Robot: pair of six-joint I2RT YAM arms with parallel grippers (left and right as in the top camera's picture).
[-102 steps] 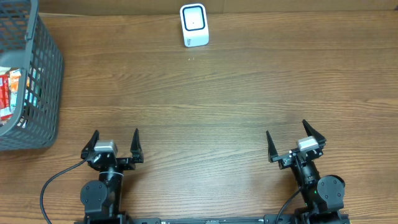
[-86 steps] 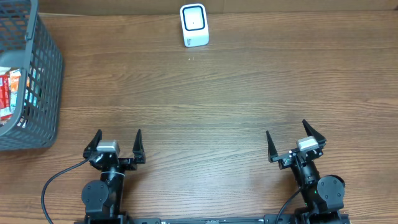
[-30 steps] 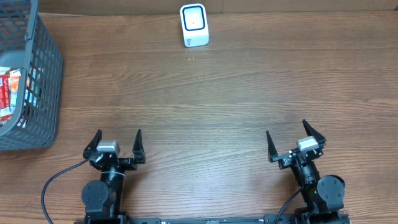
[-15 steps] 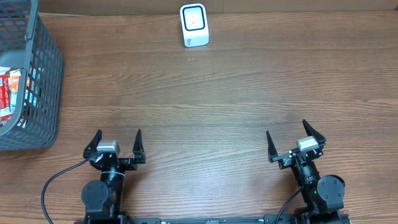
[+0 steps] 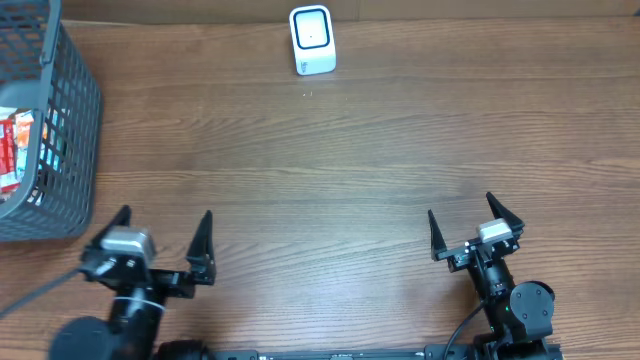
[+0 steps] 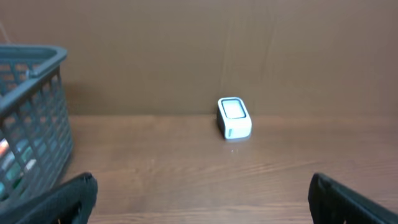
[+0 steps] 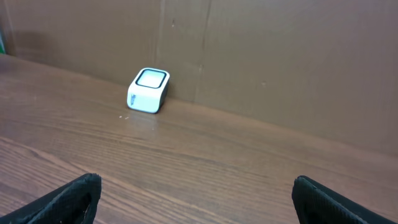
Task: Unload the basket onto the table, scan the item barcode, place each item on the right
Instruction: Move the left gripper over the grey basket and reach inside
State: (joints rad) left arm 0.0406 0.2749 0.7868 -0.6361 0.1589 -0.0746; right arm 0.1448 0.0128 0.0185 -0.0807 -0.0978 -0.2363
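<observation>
The white barcode scanner (image 5: 312,40) stands at the table's far edge, its window facing up; it also shows in the left wrist view (image 6: 234,117) and the right wrist view (image 7: 148,90). Packaged items (image 5: 17,150), red and orange, lie inside the grey mesh basket (image 5: 75,120) at the far left. My left gripper (image 5: 163,217) is open and empty near the front edge, right of and nearer than the basket. My right gripper (image 5: 461,212) is open and empty at the front right. Bare wood lies between both pairs of fingers (image 6: 202,190) (image 7: 196,190).
The basket's wall (image 6: 34,130) fills the left side of the left wrist view. A brown cardboard wall (image 7: 261,56) backs the table behind the scanner. A black cable (image 5: 30,300) trails from the left arm.
My left arm has lifted and swung left toward the basket, appearing larger from overhead. The right arm, scanner and basket have not moved.
</observation>
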